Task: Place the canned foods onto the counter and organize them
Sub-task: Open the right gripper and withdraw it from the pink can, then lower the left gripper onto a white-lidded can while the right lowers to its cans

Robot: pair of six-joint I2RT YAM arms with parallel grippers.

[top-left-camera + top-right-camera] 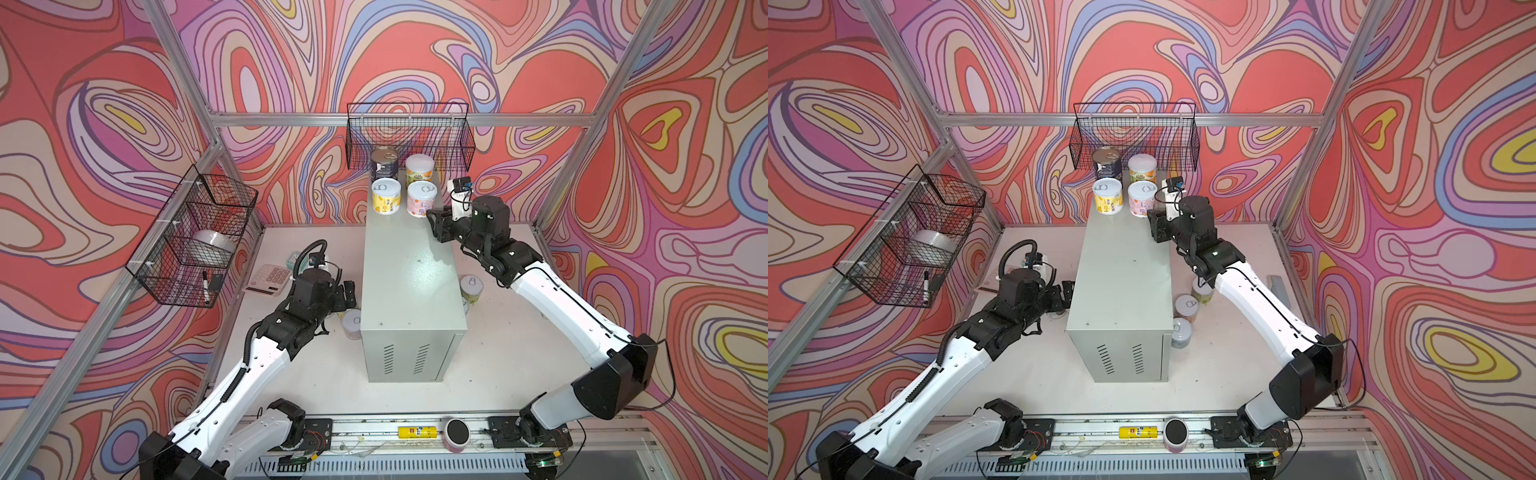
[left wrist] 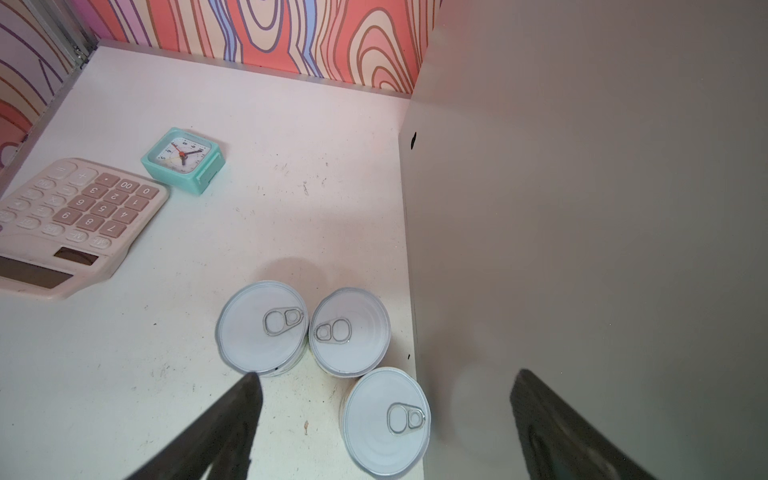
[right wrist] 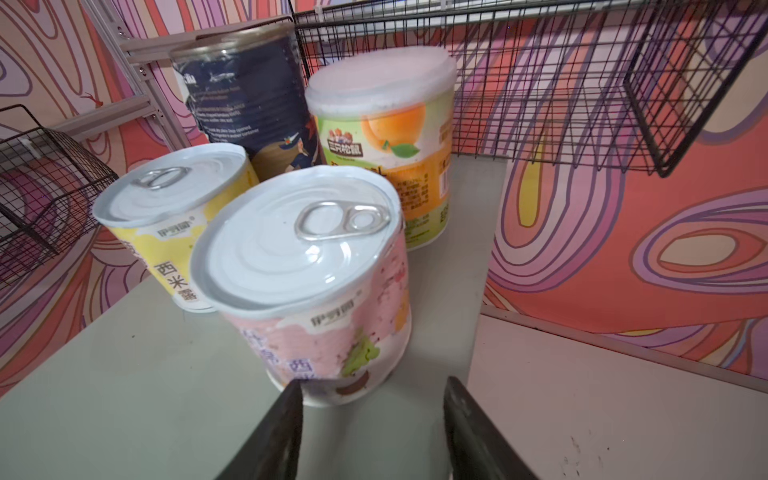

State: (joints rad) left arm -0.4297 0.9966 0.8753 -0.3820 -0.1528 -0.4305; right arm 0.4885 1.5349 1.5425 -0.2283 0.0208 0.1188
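Note:
The grey counter (image 1: 399, 282) (image 1: 1121, 270) stands mid-table. At its far end are a dark-blue tin (image 1: 384, 164), an orange-labelled can (image 1: 419, 168), a yellow can (image 1: 386, 196) (image 3: 166, 216) and a pink can (image 1: 422, 198) (image 3: 307, 266). My right gripper (image 1: 434, 224) (image 3: 374, 381) is open just short of the pink can and holds nothing. My left gripper (image 1: 347, 293) (image 2: 386, 374) is open and hangs low beside the counter's left wall (image 2: 582, 208), above three white-lidded cans (image 2: 386, 419) on the table. Three more cans (image 1: 1185, 307) stand to the counter's right.
A calculator (image 2: 75, 220) and a mint clock (image 2: 183, 160) lie on the table to the left. Black wire baskets hang on the back wall (image 1: 409, 135) and left wall (image 1: 195, 237). A yellow tube (image 1: 417, 432) and a black-topped pink cylinder (image 1: 456, 434) sit on the front rail.

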